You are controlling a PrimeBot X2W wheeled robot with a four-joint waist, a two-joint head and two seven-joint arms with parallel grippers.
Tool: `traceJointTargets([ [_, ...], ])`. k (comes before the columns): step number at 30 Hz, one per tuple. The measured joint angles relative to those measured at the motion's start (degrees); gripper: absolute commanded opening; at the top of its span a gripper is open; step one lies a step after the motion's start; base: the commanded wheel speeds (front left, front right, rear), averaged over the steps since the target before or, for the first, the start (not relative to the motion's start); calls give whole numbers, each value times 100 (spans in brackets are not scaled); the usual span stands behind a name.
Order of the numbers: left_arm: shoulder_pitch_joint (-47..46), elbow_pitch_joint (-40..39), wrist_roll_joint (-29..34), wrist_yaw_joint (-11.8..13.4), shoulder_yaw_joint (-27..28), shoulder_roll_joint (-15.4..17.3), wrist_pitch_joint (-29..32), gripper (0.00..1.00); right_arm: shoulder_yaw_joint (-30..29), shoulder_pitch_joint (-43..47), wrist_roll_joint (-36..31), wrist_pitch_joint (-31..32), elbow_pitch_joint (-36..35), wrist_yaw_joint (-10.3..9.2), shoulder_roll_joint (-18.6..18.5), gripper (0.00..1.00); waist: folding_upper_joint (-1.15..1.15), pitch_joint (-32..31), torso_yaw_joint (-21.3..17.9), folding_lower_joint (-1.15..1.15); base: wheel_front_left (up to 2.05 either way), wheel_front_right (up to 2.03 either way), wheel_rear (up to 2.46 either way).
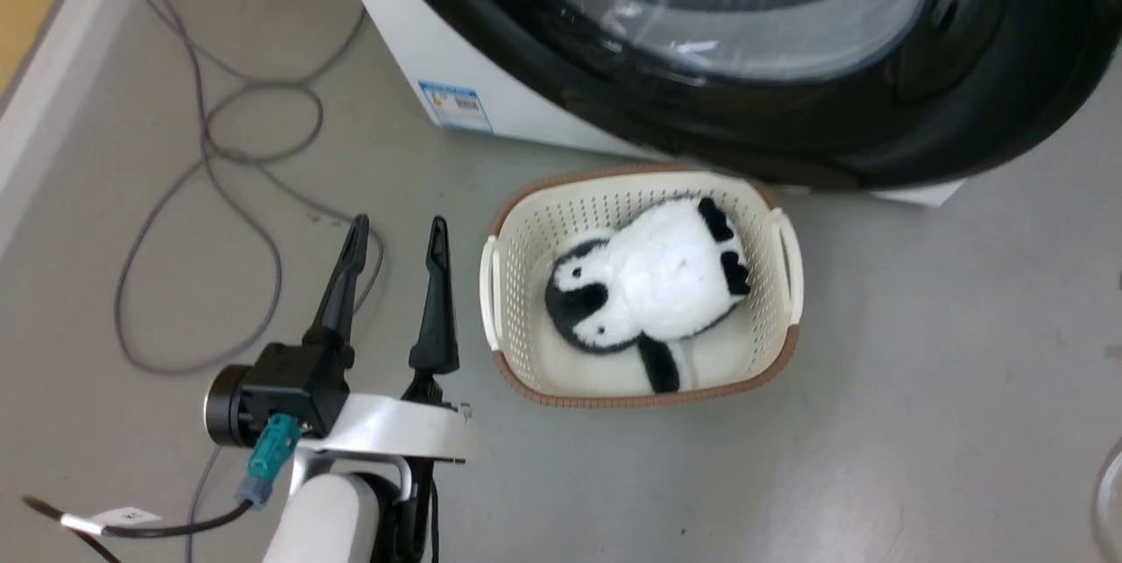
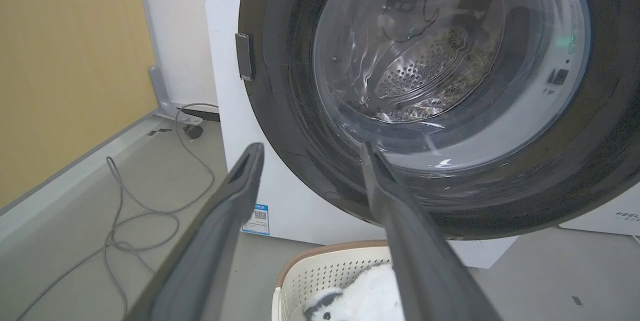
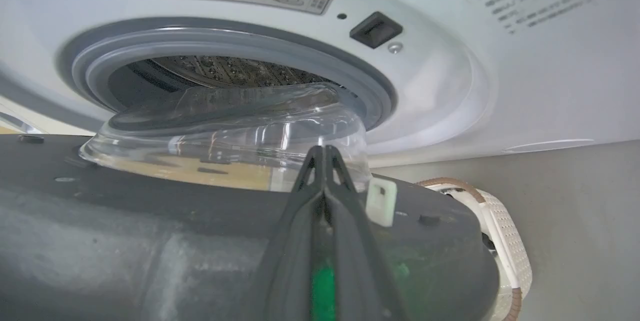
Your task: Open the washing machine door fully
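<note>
Right wrist view: right tool (image 3: 324, 151), fingers together, lies over the round glossy black washing machine door (image 3: 125, 241); left tool (image 1: 400, 221) spread wide, empty.

washing machine door (image 1: 964, 107) — glossy black rim, clear glass bowl, matt grey inner face. drum (image 2: 420, 68) perforated steel, gasket (image 3: 240, 36) smooth grey rubber. basket (image 1: 526, 247) — perforated plastic; toy (image 1: 666, 274) fluffy plush.

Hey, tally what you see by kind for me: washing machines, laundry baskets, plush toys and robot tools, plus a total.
Washing machine: 1
Basket: 1
Plush penguin: 1
Tools: 2, left tool, right tool
Total: 5
</note>
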Motion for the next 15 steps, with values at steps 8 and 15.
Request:
traceJointTargets([
  [8,266,66,13,1,35,0,0,100,-23,902,252,312,-449,0,356,0,0,-551,-71,0,0,0,0],
  [15,551,103,109,-5,142,0,0,100,267,1737,751,635,-869,0,616,0,0,-1011,-153,-1,0,0,0],
])
